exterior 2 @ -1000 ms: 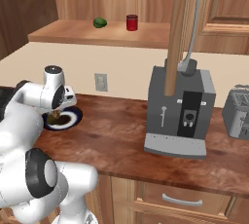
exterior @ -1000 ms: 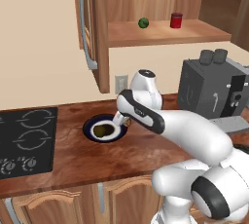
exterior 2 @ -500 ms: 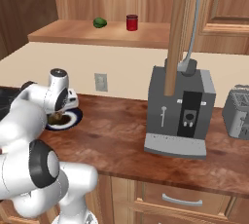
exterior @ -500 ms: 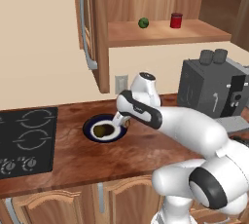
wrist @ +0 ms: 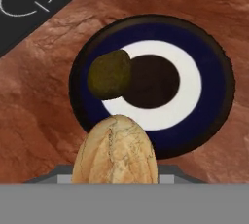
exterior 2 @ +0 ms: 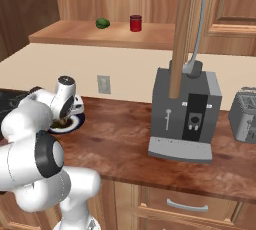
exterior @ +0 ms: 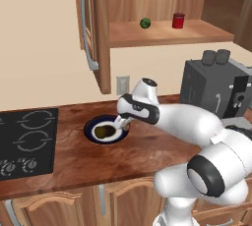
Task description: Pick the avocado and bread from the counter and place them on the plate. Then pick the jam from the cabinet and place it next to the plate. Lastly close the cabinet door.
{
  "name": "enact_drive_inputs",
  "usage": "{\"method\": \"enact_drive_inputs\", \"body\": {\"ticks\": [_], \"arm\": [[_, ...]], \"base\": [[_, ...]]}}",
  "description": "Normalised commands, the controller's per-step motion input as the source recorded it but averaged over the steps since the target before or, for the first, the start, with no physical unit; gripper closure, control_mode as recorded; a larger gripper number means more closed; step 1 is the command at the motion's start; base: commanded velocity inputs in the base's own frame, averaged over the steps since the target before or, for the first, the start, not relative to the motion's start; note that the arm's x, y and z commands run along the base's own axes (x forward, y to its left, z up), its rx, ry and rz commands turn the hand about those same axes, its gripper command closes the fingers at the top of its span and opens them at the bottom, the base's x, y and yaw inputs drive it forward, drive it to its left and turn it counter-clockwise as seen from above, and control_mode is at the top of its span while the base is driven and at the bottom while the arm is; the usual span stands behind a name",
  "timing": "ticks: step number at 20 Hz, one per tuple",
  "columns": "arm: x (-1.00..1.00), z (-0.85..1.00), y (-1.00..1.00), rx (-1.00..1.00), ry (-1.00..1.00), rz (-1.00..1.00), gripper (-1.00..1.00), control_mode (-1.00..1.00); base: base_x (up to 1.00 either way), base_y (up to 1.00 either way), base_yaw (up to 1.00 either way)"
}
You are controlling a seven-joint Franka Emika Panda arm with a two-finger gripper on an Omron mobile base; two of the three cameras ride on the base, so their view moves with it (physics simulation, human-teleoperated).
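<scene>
Tan bread point(wrist: 115, 151) sits clamped in the pincer point(exterior: 119, 122), which has edged a little further over the blue-rimmed plate point(wrist: 212, 60) at frame centre; the avocado point(wrist: 109, 74) already rests there, so release looks imminent.

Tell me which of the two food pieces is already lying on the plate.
The avocado, the dark olive lump resting on the plate. The tan bread is held above it in the gripper.
</scene>
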Motion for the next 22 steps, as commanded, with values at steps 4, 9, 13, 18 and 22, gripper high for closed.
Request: {"method": "enact_drive_inputs", "body": {"ticks": [4,9,13,18,22], "arm": [[0.31,-0.25,0.09,0.00,0.00,0.00,1.00,-1.00],[0.30,-0.13,0.30,0.00,0.02,0.00,1.00,-1.00],[0.21,-0.16,0.09,0.00,0.03,0.00,1.00,-1.00],[0.21,-0.21,0.00,0.00,0.01,0.00,1.00,-1.00],[0.22,-0.16,0.00,0.00,0.00,0.00,1.00,-1.00]], "base": [[0.00,0.00,0.00],[0.00,0.00,0.00],[0.00,0.00,0.00],[0.00,0.00,0.00],[0.00,0.00,0.00]]}}
